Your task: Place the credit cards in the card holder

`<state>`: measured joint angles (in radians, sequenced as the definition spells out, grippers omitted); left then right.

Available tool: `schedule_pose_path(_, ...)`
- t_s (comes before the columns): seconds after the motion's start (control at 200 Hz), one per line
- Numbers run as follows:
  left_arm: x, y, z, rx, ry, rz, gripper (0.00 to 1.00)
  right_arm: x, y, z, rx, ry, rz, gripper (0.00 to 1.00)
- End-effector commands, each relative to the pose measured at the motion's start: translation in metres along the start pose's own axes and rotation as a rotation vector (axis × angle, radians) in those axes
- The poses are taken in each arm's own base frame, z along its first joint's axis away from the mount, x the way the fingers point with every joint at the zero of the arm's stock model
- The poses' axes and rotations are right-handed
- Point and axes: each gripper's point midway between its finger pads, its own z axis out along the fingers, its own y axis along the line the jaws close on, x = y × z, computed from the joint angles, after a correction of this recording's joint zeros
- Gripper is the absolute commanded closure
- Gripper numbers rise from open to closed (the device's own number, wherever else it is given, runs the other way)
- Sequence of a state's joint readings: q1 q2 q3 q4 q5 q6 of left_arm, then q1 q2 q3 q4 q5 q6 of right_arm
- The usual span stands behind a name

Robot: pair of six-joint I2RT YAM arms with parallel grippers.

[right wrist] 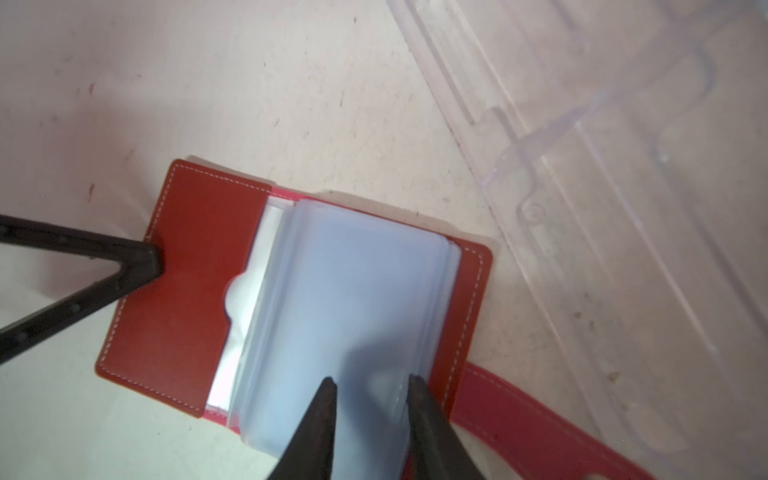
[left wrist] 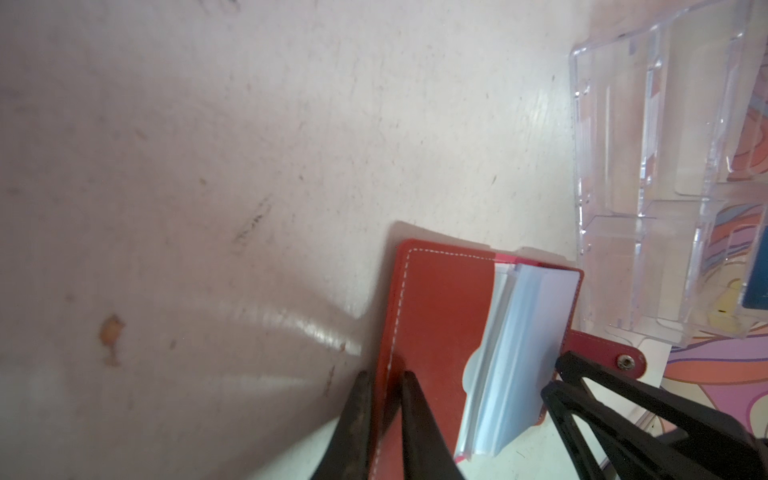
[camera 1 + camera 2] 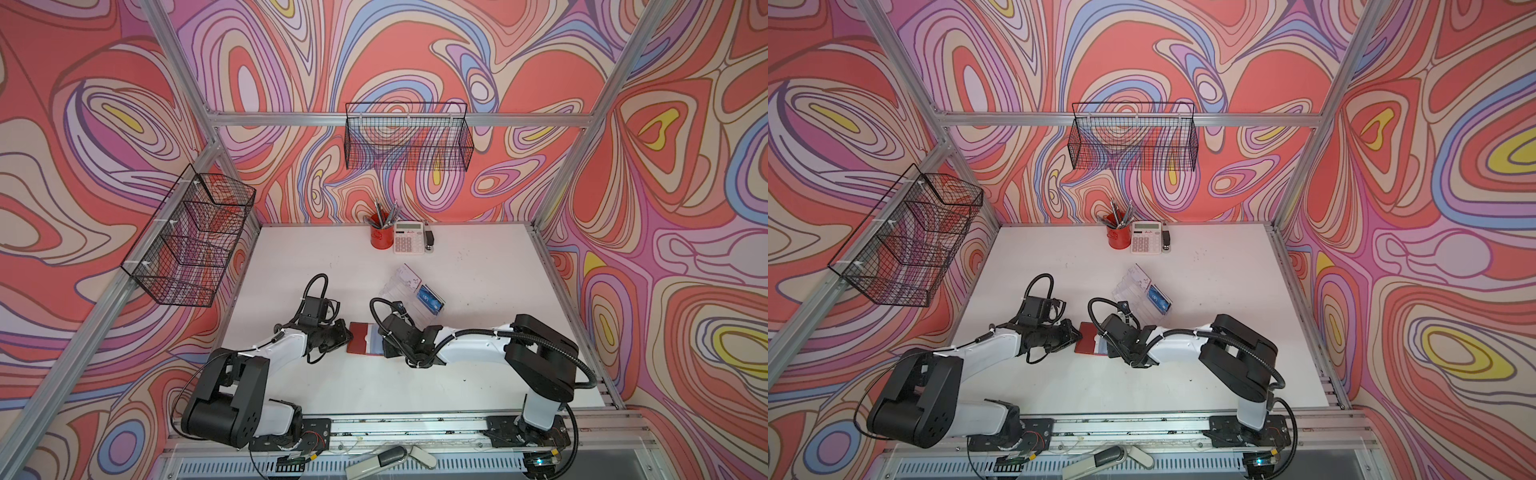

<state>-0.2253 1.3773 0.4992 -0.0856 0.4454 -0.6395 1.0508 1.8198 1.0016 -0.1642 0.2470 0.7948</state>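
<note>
Right wrist view showed you the red card holder [image 1: 183,299] lying open on the desk [image 1: 291,83]. Your right end effector [image 1: 372,380] was parted narrowly over its clear sleeves [image 1: 353,291] with nothing held, while your left end effector [image 2: 384,376] was pinched nearly closed on the stitched edge of the opposite cover. In a top view the blue credit card [image 3: 430,300] sat in the clear tray [image 3: 395,293], just behind your right end effector and well away from the left one. Your right arm was therefore the nearer, and the card's long axis looked slanted against the holder's.
</note>
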Motion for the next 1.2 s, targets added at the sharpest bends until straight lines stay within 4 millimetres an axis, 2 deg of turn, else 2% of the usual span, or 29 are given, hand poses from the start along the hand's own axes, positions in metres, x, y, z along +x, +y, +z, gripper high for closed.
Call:
schedule_pose_path(0.0,0.002,0.004,-0.001,-0.023,0.011,0.001,0.83,-0.001,0.008,0.003,-0.019,0.002,0.007,0.69)
schedule_pose_path(0.22,0.002,0.004,-0.001,-0.022,0.012,0.000,0.83,-0.001,0.008,0.004,-0.016,0.003,0.006,0.70)
schedule_pose_path(0.421,0.002,0.005,-0.001,-0.024,0.010,0.001,0.83,-0.013,0.003,-0.011,0.012,-0.047,0.012,0.69)
schedule_pose_path(0.536,0.002,0.005,-0.001,-0.024,0.010,0.001,0.83,-0.016,0.006,-0.016,-0.007,-0.057,0.015,0.68)
schedule_pose_path(0.836,0.002,0.004,-0.001,-0.024,0.011,0.000,0.83,-0.005,0.008,0.000,-0.002,-0.018,0.005,0.69)
schedule_pose_path(1.197,0.002,0.005,-0.001,-0.023,0.012,0.001,0.83,-0.001,0.011,0.005,-0.017,-0.002,0.006,0.69)
